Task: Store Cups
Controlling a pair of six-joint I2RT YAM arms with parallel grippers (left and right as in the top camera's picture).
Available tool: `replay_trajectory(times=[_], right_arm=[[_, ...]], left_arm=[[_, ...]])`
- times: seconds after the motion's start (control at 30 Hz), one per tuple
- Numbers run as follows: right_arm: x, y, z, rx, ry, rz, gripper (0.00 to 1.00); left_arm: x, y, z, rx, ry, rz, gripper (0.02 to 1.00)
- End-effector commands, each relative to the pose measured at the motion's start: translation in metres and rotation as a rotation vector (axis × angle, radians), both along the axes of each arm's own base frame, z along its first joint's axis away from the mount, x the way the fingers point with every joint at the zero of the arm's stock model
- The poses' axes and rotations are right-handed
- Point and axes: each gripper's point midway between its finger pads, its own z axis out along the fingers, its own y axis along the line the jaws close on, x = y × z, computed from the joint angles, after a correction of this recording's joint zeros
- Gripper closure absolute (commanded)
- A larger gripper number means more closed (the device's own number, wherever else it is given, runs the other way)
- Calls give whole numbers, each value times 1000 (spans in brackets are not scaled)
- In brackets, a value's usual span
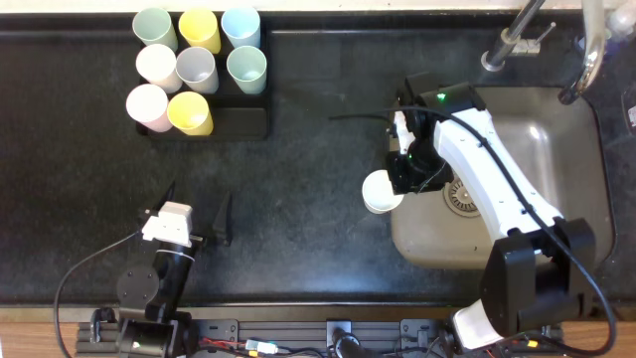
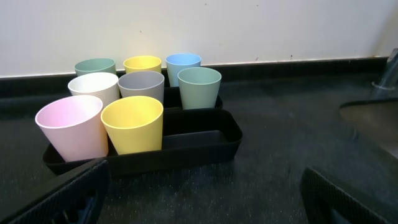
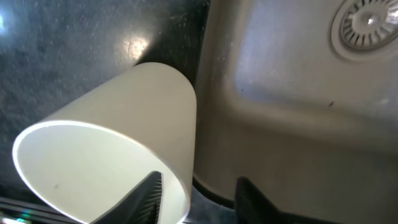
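Right end effector [image 1: 395, 185] open around white cup's rim at sink [image 1: 497, 254] edge; left end effector [image 1: 195, 207] spread, over counter [image 1: 298, 249].

Cups: nine in all; eight stand in the tray, one stands by the sink
Green cups [image 1: 154, 28]: two; the second [image 1: 246, 68]
Yellow cups [image 1: 199, 28]: two; the second [image 1: 189, 112]
Blue cup [image 1: 240, 27]: one
White cup [image 1: 159, 66]: one
Grey cup [image 1: 196, 69]: one
Pink cup [image 1: 147, 105]: one
Cup by the sink: one, cream-white
Tray [image 1: 248, 124]: one
Sink [image 1: 556, 129]: one
Tools: two; left tool [image 2: 199, 205]; right tool [image 3: 199, 202]
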Motion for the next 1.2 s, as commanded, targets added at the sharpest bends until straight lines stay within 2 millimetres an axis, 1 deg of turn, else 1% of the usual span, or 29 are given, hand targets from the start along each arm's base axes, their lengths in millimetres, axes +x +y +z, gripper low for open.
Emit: replay_trajectory(times=[0.03, 0.2, 0.3, 0.43, 0.57, 0.63, 0.67, 0.77, 0.83, 0.87, 0.97, 1.07, 1.13, 1.2], right_arm=[[8, 7, 6, 12, -36, 17, 728], [10, 11, 5, 16, -48, 27, 849], [9, 12, 4, 17, -48, 31, 947], [11, 14, 4, 25, -54, 33, 958], [17, 27, 9, 68, -95, 48, 956], [28, 34, 21, 90, -158, 60, 956], [36, 39, 32, 106, -204, 62, 958], [60, 53, 75, 155, -332, 47, 958], [75, 65, 109, 192, -422, 39, 956], [82, 74, 127, 216, -472, 41, 956], [95, 101, 170, 281, -576, 48, 956], [103, 131, 193, 336, -622, 52, 958], [108, 153, 200, 365, -635, 65, 958], [114, 173, 201, 384, -641, 85, 956]], left_arm=[[0, 1, 0, 21, -8, 3, 18], [0, 1, 0, 21, -8, 3, 18], [0, 1, 0, 21, -8, 3, 18], [0, 1, 0, 21, -8, 3, 18], [0, 1, 0, 21, -8, 3, 18], [0, 1, 0, 21, -8, 3, 18], [0, 1, 0, 21, -8, 3, 18], [0, 1, 0, 21, -8, 3, 18], [0, 1, 0, 21, -8, 3, 18], [0, 1, 0, 21, -8, 3, 18], [0, 1, 0, 21, -8, 3, 18], [0, 1, 0, 21, -8, 3, 18], [0, 1, 0, 21, -8, 3, 18], [0, 1, 0, 21, -8, 3, 18]])
